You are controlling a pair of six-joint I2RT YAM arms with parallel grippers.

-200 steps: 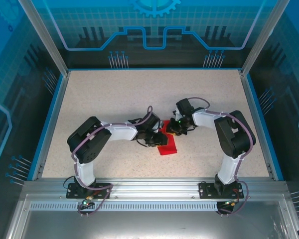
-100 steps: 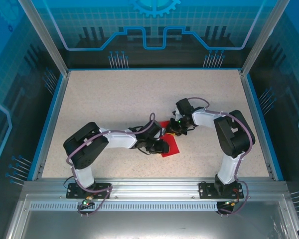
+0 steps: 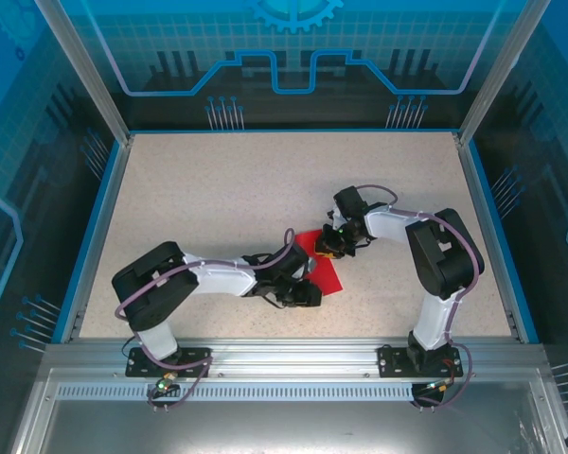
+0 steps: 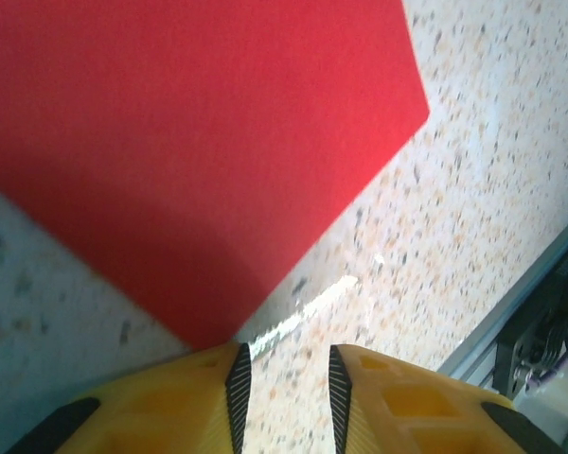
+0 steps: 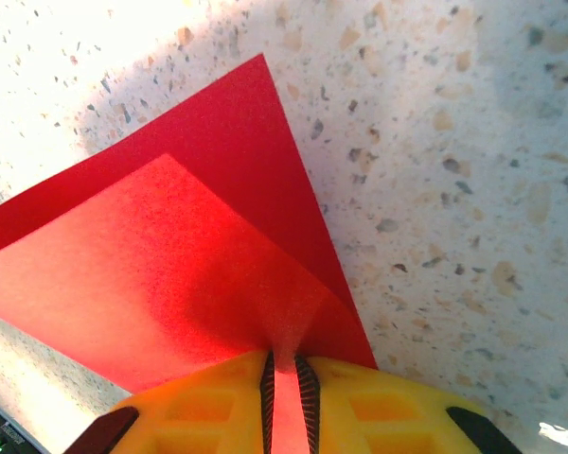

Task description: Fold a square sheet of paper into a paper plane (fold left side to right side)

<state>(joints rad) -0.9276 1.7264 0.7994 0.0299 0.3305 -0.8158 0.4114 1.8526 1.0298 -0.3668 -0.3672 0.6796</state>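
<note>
- A speckled beige tabletop [image 3: 218,189] is seen inside a blue-walled enclosure, and both arms are bent toward its middle.
- The square sheet of paper [image 3: 324,272] is laid near the centre of the tabletop, between the two pincers. It is thin and bright red.
- From above, it is made out as a small red patch with a pointed far corner.
- In the right wrist view two layers are shown: a raised upper flap curving over a flat lower one. The right pincer [image 5: 284,383] is clamped on the edge of this flap.
- In the left wrist view a flat corner of the sheet is seen just at the left pincer [image 4: 282,378]. Its fingers are held slightly apart, with nothing between them.
</note>
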